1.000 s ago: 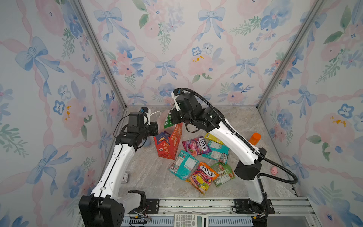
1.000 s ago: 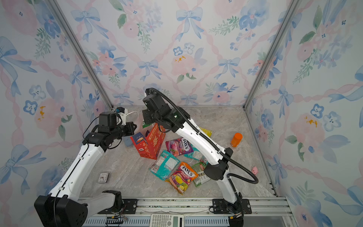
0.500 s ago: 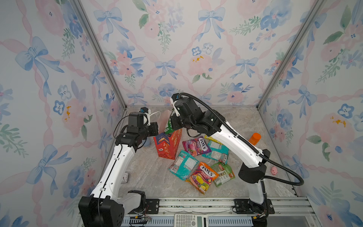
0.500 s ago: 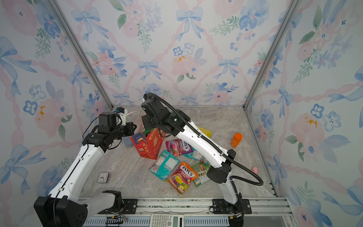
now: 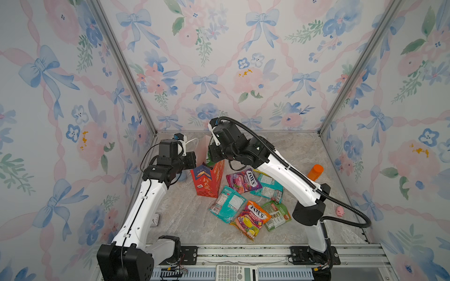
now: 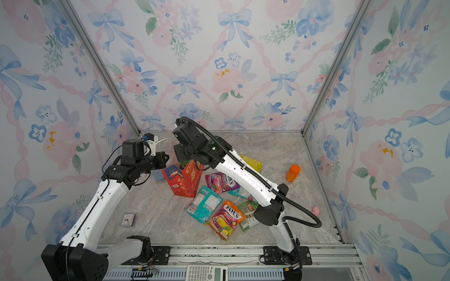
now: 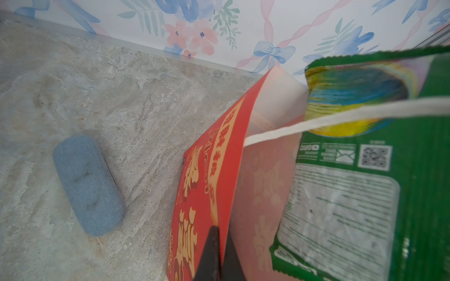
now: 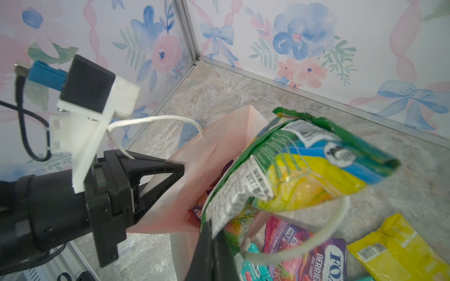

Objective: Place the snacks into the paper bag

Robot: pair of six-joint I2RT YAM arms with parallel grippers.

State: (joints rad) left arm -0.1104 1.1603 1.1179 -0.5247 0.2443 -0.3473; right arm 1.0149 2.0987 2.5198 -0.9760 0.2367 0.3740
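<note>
Six flat glossy candy packets [image 5: 250,215] lie on the marble tabletop [image 5: 185,219] beside the upright red paper gift bag [image 5: 209,181], not yet packed. The right gripper [image 8: 209,231] pinches a seventh, a green plastic packet [image 8: 304,170], over the bag's open mouth; at least one more shows inside. The left gripper [image 7: 216,233] is clamped on the bag's rim, holding it open. By my reckoning, most of the job remains.

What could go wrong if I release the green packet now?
1. The green packet, shut in the right jaws, hangs at a slant over the mouth of the paper bag. Dropped now, it may catch on the rim or on the rope handle looped under it.
2. The left jaws pinch only one bag wall, so pushing the packet down could tip the bag.
</note>
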